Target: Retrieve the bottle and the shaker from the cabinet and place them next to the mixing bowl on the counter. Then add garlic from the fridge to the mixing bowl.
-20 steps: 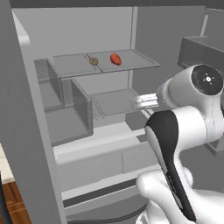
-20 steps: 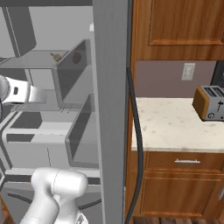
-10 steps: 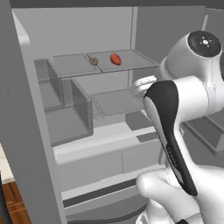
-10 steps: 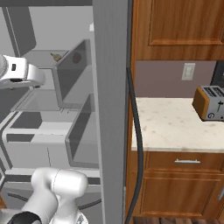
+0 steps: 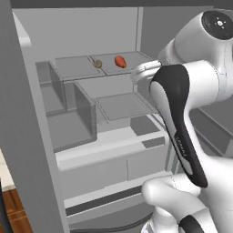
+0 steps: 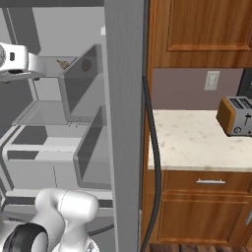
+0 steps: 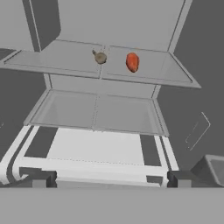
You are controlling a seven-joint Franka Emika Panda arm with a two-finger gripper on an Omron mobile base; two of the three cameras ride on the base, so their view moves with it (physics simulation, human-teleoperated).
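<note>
The garlic (image 5: 97, 63) (image 7: 100, 57) is a small brownish bulb on the fridge's upper glass shelf (image 7: 70, 61), and it also shows as a speck in the right base view (image 6: 63, 63). A red vegetable (image 5: 120, 61) (image 7: 132, 62) lies just right of it. My gripper (image 7: 111, 179) is open and empty, held in front of the shelves a little below and short of the garlic. The white hand (image 5: 145, 72) (image 6: 15, 61) sits at about upper-shelf height. The bottle, the shaker and the mixing bowl are out of view.
A lower glass shelf (image 7: 94, 113) and drawers (image 5: 113, 168) lie beneath. Clear bins (image 5: 77, 109) stand on the fridge's left side. The fridge's grey side wall (image 6: 123, 123) separates it from a counter (image 6: 192, 142) with a toaster (image 6: 235, 115) and wooden cabinets (image 6: 197, 24).
The arm has lifted: the hand rose from the lower shelf's height to near the upper shelf, and the elbow swung up and closer to the camera. The jaws stayed open.
</note>
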